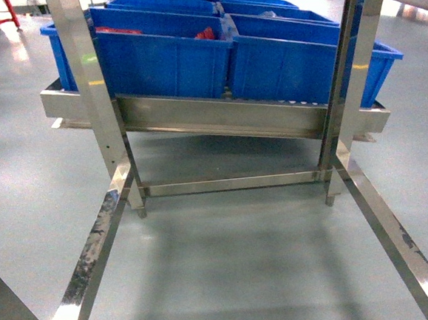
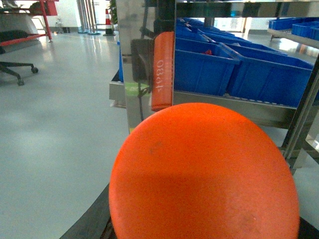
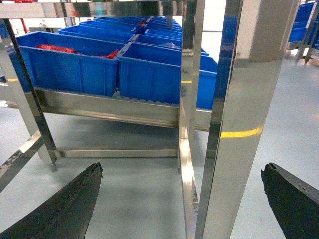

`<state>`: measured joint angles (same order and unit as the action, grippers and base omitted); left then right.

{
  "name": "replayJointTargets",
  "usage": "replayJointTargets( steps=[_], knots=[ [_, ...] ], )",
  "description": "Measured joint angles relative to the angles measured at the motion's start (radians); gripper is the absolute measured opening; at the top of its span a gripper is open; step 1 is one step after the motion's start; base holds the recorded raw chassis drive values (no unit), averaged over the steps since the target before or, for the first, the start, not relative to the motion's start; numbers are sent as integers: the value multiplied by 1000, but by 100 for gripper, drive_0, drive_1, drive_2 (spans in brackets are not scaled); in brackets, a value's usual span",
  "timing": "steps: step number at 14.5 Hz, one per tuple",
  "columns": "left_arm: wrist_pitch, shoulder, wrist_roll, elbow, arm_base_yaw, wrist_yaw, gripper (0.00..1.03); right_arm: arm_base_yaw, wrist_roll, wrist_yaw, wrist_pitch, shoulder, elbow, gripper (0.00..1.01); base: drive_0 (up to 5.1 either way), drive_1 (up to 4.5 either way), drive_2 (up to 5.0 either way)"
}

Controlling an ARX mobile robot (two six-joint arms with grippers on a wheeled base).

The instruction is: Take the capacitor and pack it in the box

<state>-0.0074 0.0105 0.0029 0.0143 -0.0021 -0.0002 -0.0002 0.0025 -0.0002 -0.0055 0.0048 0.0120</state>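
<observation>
Orange, smooth and rigid-looking, a domed piece fills the left wrist view's lower frame; whether the left pincer grasps it cannot be told. Right pincer hangs released. No capacitor is clearly visible, but blue boxes are; a capacitor would likely be light, best gripped across its body.

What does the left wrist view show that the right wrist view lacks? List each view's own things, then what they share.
Only the left wrist view shows a large round orange disc filling the foreground, its reflection in a steel post, a black wheeled chair base and a traffic cone. Only the right wrist view shows the right gripper's two black fingertips, spread wide apart with nothing between. Both show the blue plastic bins on the stainless steel rack and the grey floor.
</observation>
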Motion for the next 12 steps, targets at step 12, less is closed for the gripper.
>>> replayJointTargets(
  steps=[12],
  knots=[
    [0, 0, 0, 0, 0, -2, 44, 0, 0, 0, -3, 0, 0, 98, -326, 170, 170]
  ],
)
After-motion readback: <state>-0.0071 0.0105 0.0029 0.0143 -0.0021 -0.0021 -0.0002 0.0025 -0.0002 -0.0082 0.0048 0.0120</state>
